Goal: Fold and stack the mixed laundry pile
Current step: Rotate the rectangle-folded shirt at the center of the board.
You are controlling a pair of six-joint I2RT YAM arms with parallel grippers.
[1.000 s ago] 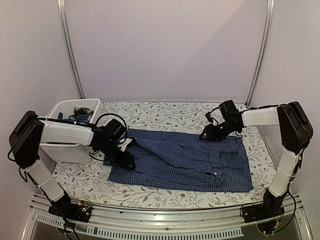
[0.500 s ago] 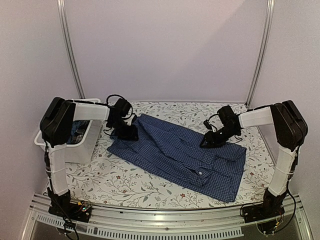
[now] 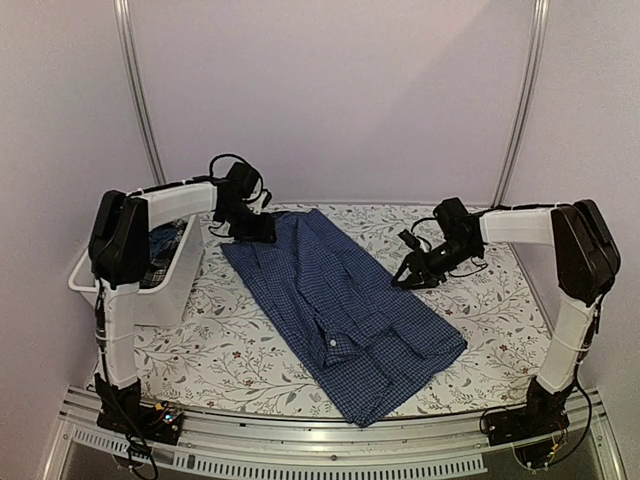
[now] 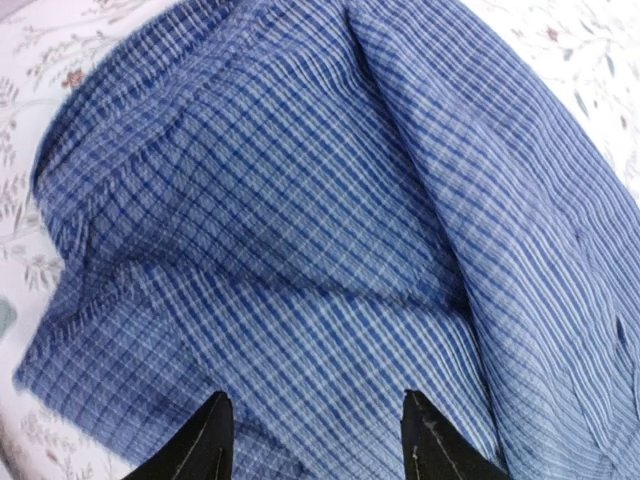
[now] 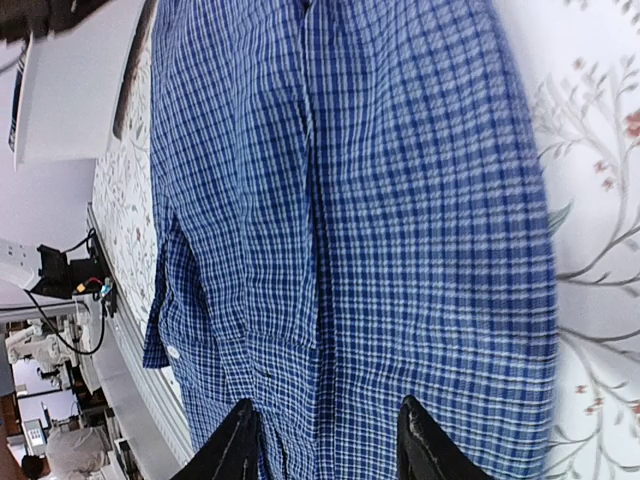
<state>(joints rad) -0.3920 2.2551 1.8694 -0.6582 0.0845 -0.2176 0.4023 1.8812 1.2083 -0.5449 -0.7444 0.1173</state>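
The left gripper point(image 3: 250, 228) sits near the far left corner of the surface point(image 3: 240, 370), beside the tub point(image 3: 100, 285). Its jaws are apart over the far end of the checked shirt point(image 3: 340, 310), pinching nothing. Within a second the shirt has swung from lying along the near edge to running diagonally, far left to near middle. The right gripper point(image 3: 408, 278), likewise released, is at its right edge. This looks like squaring up before a first fold. The other garments point(image 3: 160, 245) wait in the tub.
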